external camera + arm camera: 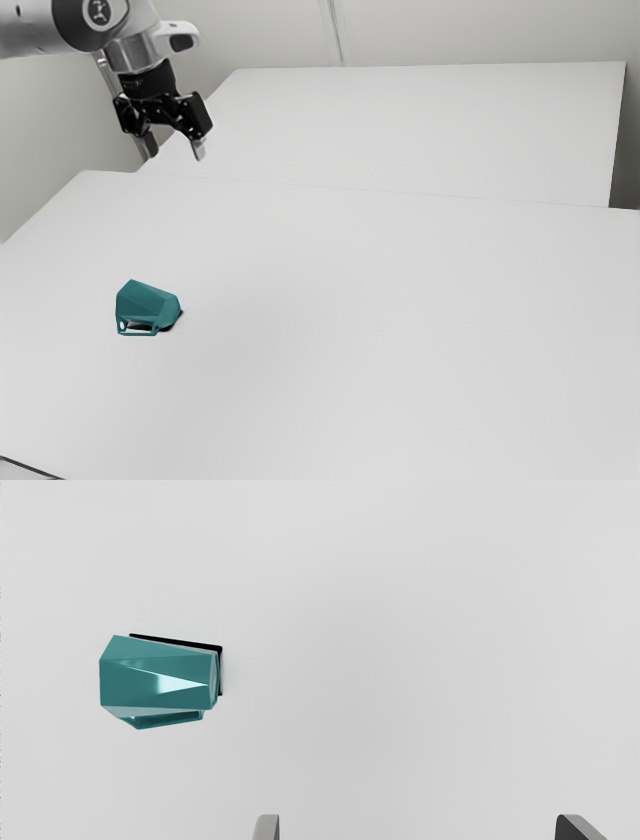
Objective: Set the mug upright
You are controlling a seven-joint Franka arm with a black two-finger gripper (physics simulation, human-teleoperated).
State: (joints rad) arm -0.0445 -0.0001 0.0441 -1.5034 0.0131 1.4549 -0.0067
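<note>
Gripper (175, 152) of mine's up over the white table (380, 330), fingers spread wide, totally unclenched. Teal mug (147, 303)'s lower down, tipped on its side on the tabletop, well apart from me. Beyond the table there's another pale surface (420, 130), plus a wall (480, 30) behind.

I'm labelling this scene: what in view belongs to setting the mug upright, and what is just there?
For the job:
- teal mug, on its side
- open gripper
- white table under the mug

Just there:
- pale surface beyond the table
</note>
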